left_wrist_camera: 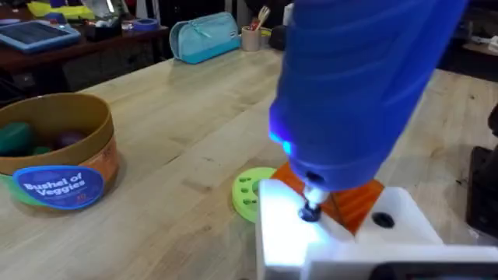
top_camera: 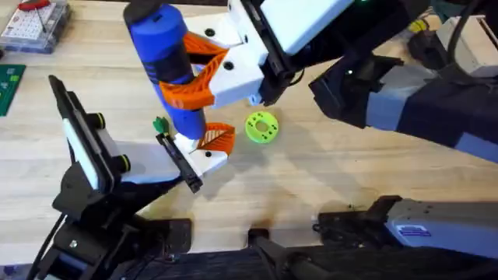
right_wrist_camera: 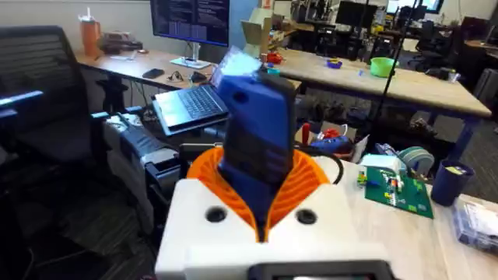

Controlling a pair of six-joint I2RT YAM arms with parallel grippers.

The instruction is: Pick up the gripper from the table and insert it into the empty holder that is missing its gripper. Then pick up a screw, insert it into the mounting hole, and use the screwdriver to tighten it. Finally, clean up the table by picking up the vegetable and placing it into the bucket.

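- The gripper [top_camera: 210,155] sits in the left arm's holder above the table [top_camera: 327,179], left of centre, its white body against the end of the holder [top_camera: 180,163] and its orange ribbed pad pointing away from it
- In the left wrist view the gripper [left_wrist_camera: 280,233] shows a dark hole in its white body beside the orange pad
- The holder is a narrow black rail running down and to the right from the black-and-white arm [top_camera: 85,148] with green knobs
- The screwdriver [top_camera: 167,54] stands nearly upright over the gripper, black cap on top
- Its thin bit [left_wrist_camera: 311,208] touches the white body, and a blue light glows at the lower rim of the blue barrel [left_wrist_camera: 350,85]
- The right gripper [top_camera: 210,74] is clamped on the screwdriver, an orange pad on each side of the barrel; the right wrist view shows the barrel [right_wrist_camera: 253,140] squeezed between the pads [right_wrist_camera: 311,183]
- A lime-green disc [top_camera: 261,127] with holes lies flat just to the right of the gripper, apart from it
- The bucket [left_wrist_camera: 58,167] stands upright on the table, well apart from the disc [left_wrist_camera: 247,193], with green and purplish items inside
- A clear parts box [top_camera: 35,23] sits at the far left corner of the table
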